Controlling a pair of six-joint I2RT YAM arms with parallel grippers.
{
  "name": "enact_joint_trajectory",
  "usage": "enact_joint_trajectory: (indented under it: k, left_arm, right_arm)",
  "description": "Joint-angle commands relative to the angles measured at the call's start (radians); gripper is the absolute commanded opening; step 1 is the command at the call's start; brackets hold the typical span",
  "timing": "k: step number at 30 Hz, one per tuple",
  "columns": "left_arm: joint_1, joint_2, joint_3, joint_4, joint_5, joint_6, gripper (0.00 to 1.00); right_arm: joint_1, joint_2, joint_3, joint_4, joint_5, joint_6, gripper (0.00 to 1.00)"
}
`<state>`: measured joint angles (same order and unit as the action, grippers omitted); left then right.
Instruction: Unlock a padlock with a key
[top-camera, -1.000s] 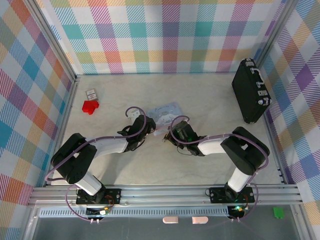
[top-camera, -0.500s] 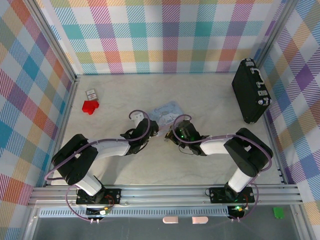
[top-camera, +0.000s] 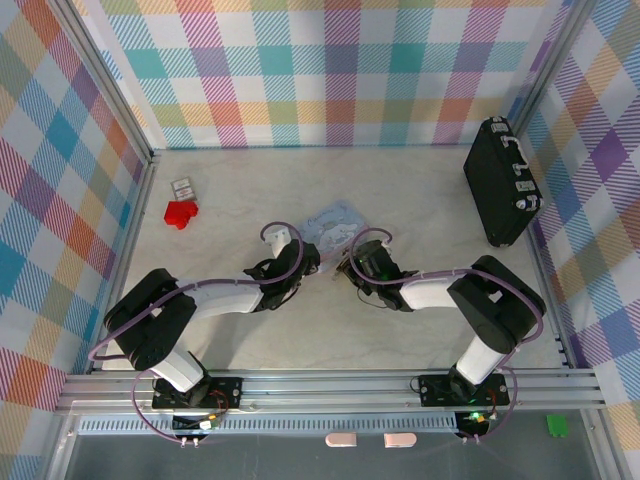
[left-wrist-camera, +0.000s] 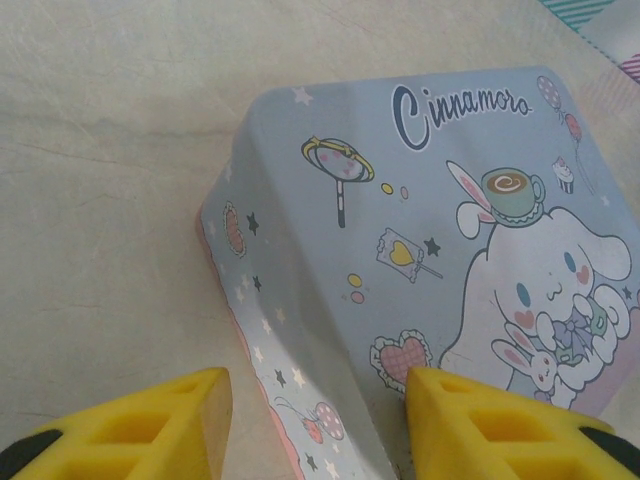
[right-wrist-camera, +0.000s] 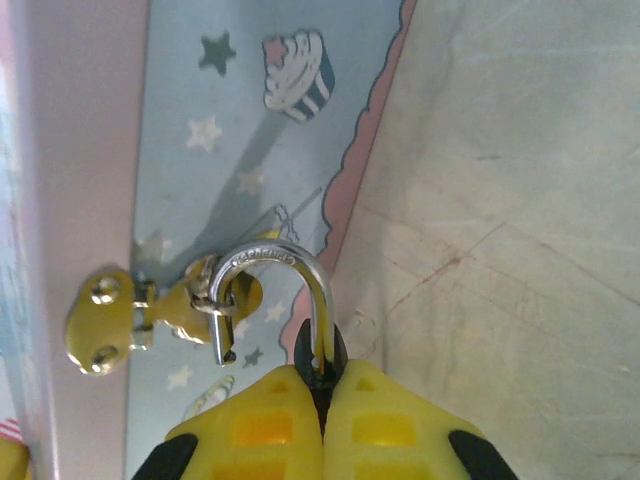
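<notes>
The pale blue tin (left-wrist-camera: 400, 220), likely light and slidey, has its corner inside my left end effector (left-wrist-camera: 315, 400), which is about half open. My right end effector (right-wrist-camera: 325, 385) pinches the padlock (right-wrist-camera: 322, 362) hooked in the tin's hasp (right-wrist-camera: 150, 310): tiny, rigid, probably slick, best held by its dark body.

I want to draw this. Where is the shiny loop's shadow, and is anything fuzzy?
Right wrist view: the padlock's shackle throws a grey shadow up the tin. Left wrist view: the left gripper's fingers look slightly fuzzy, the tin's print sharp.
</notes>
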<state>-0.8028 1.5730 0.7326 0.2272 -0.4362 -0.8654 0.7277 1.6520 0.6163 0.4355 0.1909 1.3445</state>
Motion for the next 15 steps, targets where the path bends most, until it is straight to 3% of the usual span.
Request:
enact_joint_trajectory:
  k: [1,8,15]
  left_arm:
    - [-0.008,-0.01,0.026,-0.084,-0.013,-0.027,0.48]
    - [-0.009,0.033,0.052,-0.077,0.051,-0.041,0.48]
    - [-0.01,0.026,0.05,-0.102,0.034,-0.034,0.48]
  right_arm:
    - [0.0,-0.019,0.005,-0.022,0.071,0.064,0.0]
    - [0.001,-0.015,0.032,-0.003,0.066,0.058,0.0]
    - [-0.001,-0.066,0.026,-0.038,0.097,0.038,0.0]
